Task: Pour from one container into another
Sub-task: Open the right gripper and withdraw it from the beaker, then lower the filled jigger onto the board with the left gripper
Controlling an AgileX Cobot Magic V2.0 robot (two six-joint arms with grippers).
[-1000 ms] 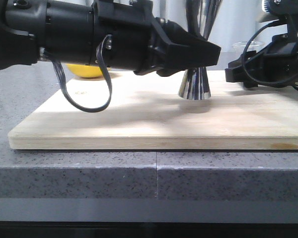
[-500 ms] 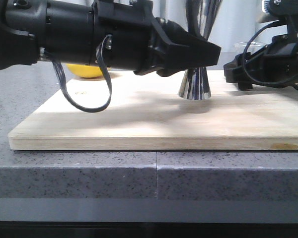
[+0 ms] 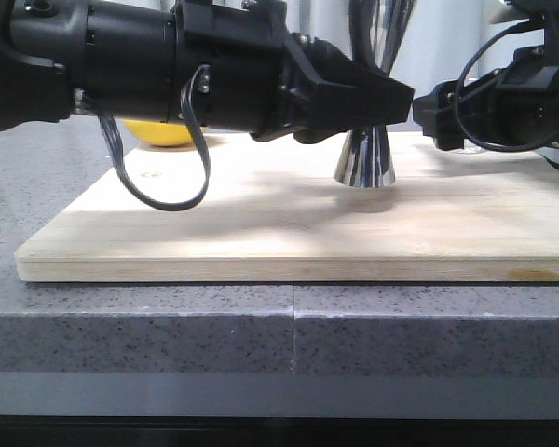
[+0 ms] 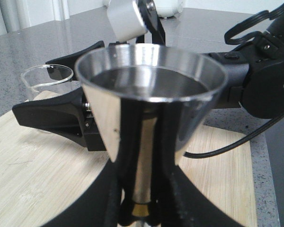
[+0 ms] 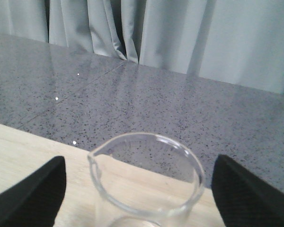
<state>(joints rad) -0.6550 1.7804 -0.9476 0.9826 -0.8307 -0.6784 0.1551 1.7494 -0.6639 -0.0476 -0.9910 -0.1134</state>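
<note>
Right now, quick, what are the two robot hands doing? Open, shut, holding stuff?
Left gripper: closed around the steel jigger.
Right gripper: open, fingers either side of the glass beaker, not gripping it.

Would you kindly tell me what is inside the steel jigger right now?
The left wrist view shows the steel jigger with bare, reflective inner walls and no visible liquid. Its near wall hides the very bottom of the cup.

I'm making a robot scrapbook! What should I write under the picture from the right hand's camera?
Open right gripper with a finger on each side of a small glass beaker on the wooden board.
</note>
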